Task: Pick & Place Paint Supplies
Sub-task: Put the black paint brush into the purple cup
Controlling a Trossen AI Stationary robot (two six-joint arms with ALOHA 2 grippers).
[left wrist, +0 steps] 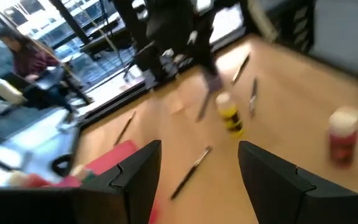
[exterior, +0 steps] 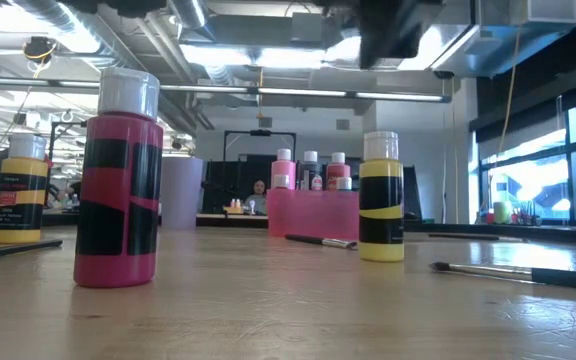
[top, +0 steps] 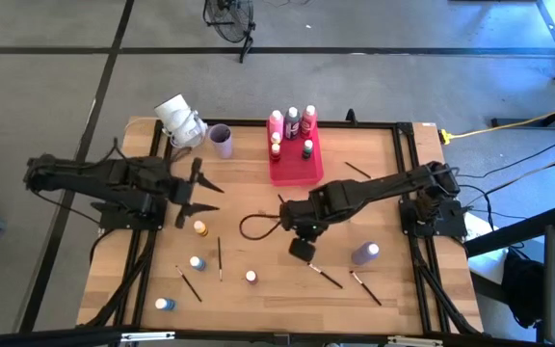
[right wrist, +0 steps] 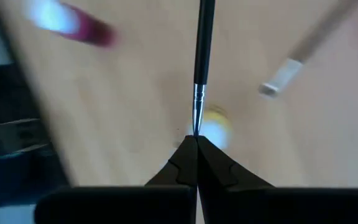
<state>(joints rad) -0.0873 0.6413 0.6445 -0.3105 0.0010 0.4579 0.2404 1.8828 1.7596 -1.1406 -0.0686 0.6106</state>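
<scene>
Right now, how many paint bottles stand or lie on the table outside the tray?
6: yellow bottle by the left gripper, blue bottle nearer the front, second blue bottle front-left, red bottle front-centre, purple bottle right, second yellow bottle under the right gripper. More may be hidden.

Grey floor (top: 374,24), ceiling strip lights (exterior: 268,92), large windows (exterior: 528,180).

The pale wooden table top (exterior: 268,310) is showing fine grain and a dull sheen. The pink plastic paint bottle with black label bands (exterior: 119,185) is looking smooth and glossy. The thin dark paintbrush (right wrist: 201,62) is gleaming, a bright metal ferrule shining near its tip.
</scene>
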